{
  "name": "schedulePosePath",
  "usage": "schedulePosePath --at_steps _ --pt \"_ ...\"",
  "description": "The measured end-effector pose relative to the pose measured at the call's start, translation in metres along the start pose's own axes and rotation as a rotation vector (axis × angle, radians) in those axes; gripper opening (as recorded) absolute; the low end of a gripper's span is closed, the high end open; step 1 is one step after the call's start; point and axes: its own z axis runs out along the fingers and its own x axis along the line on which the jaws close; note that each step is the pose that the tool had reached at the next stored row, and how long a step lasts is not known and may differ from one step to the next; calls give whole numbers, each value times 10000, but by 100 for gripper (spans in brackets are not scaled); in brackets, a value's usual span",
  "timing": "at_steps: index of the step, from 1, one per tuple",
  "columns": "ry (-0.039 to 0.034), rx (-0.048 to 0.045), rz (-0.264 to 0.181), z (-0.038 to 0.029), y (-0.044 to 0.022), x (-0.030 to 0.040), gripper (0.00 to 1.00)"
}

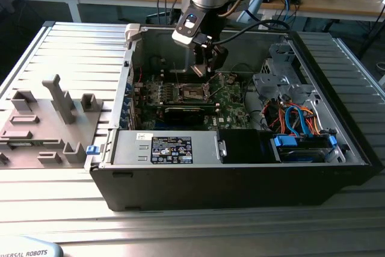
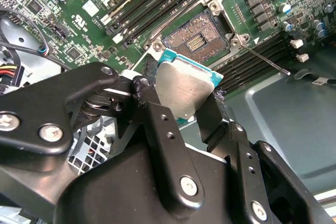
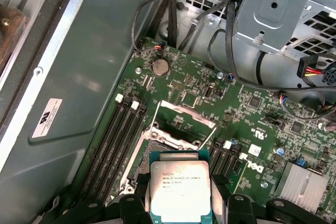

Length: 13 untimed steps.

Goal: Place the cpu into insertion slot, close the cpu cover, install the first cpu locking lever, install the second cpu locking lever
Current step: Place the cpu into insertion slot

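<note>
Inside the open computer case, over the green circuit board, the gripper clamps the cpu by two opposite edges between its black fingers, with the silvery top facing both wrist views. The chip hangs close above the uncovered insertion slot, not yet seated.

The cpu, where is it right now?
In the second wrist view the cpu is clamped in the end effector, hanging over the green board right beside the open insertion slot, not yet seated in it.
</note>
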Motion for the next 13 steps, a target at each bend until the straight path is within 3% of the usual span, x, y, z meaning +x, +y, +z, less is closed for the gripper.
schedulePosePath --at_steps 13 --pt "-11 -2 162 6 0 0 54"
